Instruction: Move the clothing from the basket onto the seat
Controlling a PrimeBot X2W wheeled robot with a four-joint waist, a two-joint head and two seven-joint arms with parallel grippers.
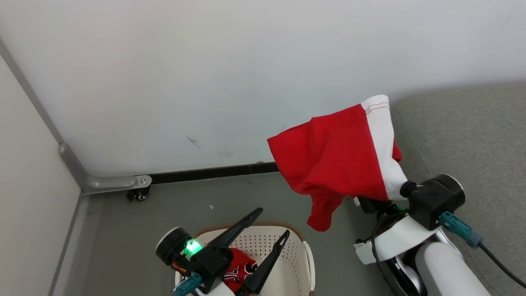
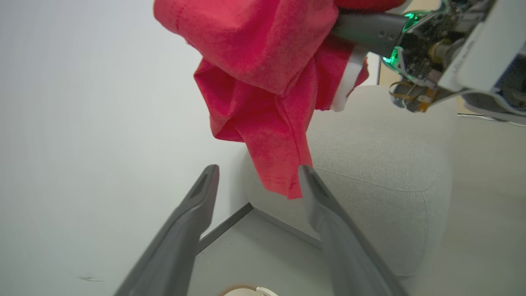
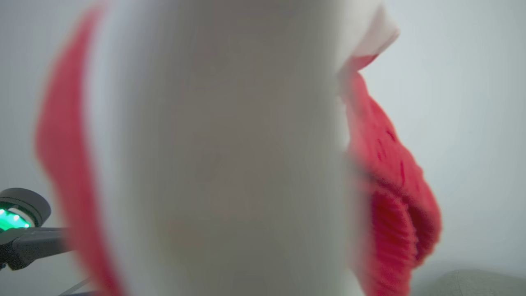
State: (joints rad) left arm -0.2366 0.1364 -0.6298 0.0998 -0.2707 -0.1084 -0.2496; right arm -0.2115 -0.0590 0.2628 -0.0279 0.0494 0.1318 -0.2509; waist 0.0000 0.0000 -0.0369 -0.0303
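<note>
While the left gripper hangs spread and empty over the basket, the right gripper carries a red garment aloft beside the seat.

Nearest, a lettered red piece lies in the cream basket under the open left gripper. Further out, the right gripper's jaws are buried in cloth, but the red garment with its white band hangs from them clear of the floor, so I judge them clamped on it. Its lower hem dangles over the floor left of the seat, in front of the wall. To do this step well, the arm should swing right until the whole bundle, hem included, is above the grey cushion. It should then lower the bundle close to the fabric and only then let go, lest the garment slide to the floor.
</note>
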